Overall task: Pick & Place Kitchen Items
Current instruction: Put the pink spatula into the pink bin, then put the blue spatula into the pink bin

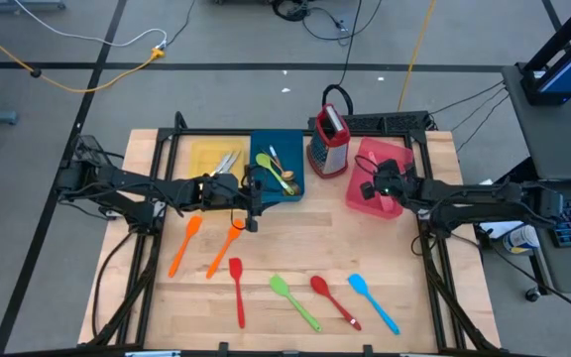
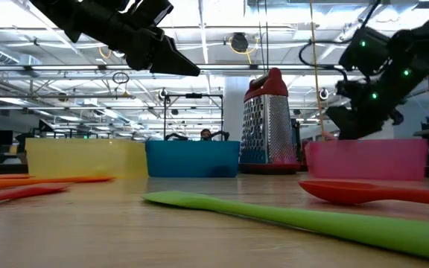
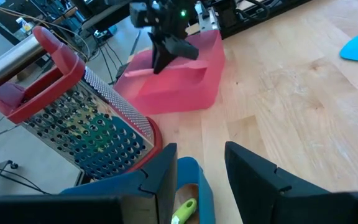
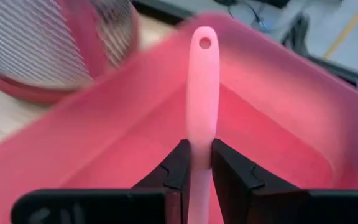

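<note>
While six utensils lie in a loose row along the near part of the table (image 1: 434,327) (two orange spatulas (image 1: 185,244), a red spatula (image 1: 237,291), a green spatula (image 1: 294,301), a red spoon (image 1: 333,300) and a blue spatula (image 1: 372,301)), the work is farther back. Mid-table, the left gripper (image 1: 253,206) hangs with its fingers apart and nothing between them, at the near edge of the blue tray (image 1: 262,145), which holds what look like gold and green-handled pieces. To its right stands the box grater (image 1: 331,140), to its left the yellow tray (image 1: 199,152). At far right, the right gripper (image 4: 196,163) is clamped on a pink utensil's handle (image 4: 202,81) over the pink tray (image 4: 123,143). Placing it well probably means lowering until the utensil's hidden end nears the tray floor, keeping clear of the walls, then parting the fingers and lifting straight up.
</note>
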You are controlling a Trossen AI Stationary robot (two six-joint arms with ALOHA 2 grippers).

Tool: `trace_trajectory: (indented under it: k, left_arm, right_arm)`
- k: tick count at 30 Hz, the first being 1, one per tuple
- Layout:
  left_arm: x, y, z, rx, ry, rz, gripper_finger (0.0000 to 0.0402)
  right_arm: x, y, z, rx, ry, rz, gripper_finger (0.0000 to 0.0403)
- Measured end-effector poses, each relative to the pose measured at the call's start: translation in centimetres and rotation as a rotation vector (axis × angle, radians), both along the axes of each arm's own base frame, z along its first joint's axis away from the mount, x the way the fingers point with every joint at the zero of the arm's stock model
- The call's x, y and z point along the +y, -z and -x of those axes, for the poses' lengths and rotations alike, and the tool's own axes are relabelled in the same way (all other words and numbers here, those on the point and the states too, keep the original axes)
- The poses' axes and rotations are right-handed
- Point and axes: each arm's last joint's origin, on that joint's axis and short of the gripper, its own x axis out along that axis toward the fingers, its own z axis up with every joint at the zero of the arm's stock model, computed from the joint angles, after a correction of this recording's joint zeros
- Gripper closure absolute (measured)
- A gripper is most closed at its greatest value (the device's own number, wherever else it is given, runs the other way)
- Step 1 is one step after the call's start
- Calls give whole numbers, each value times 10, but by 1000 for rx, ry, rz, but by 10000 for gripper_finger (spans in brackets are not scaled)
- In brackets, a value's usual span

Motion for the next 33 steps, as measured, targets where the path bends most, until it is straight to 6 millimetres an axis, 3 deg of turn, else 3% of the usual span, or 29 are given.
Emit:
trace_trajectory:
  k: [10, 17, 25, 33]
  left_arm:
    - [0, 0, 0, -3, 2, -4, 261]
    - [0, 0, 0, -4, 2, -6, 261]
    - [0, 0, 0, -5, 2, -6, 261]
    - [0, 0, 0, -6, 0, 1, 261]
  right_arm:
    - [-14, 22, 10, 22, 5, -46, 354]
    - [-23, 26, 11, 26, 0, -19, 308]
    - [-24, 13, -1, -32, -105, 118, 254]
    - [1, -11, -27, -122, -379, 333, 261]
